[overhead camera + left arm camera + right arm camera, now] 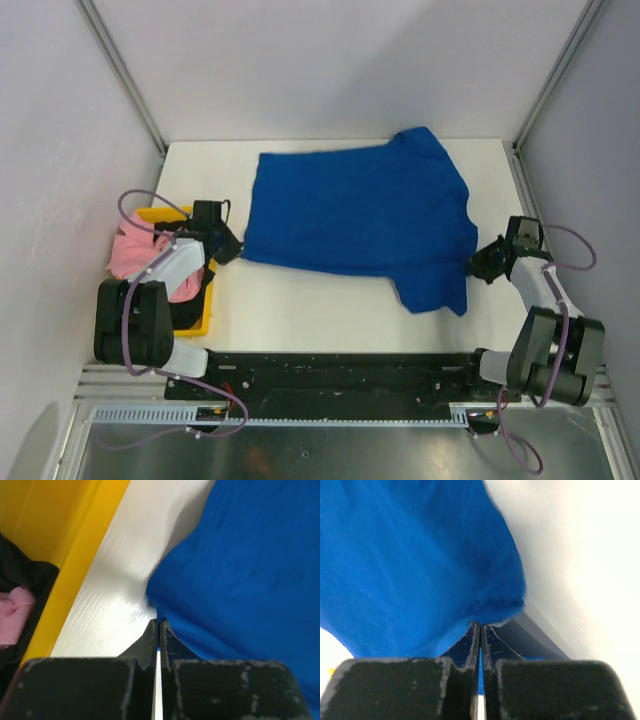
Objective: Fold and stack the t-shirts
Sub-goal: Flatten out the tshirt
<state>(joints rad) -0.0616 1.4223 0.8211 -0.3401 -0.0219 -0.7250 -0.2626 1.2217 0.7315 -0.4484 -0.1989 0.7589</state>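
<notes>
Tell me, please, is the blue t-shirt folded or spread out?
Spread out: the blue t-shirt lies flat and open across the table, with no fold visible.

Royal-blue t-shirt (360,215), pink t-shirt (130,255), yellow bin (203,314)

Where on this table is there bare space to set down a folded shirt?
Widest bare patch: the near strip of table between the blue t-shirt, the yellow bin and the black base rail. A smaller patch lies behind the bin. The right edge is crowded by the right gripper.

Black t-shirt (25,575) mostly under the pink one (128,255) (both partly behind the left arm (170,265))
</notes>
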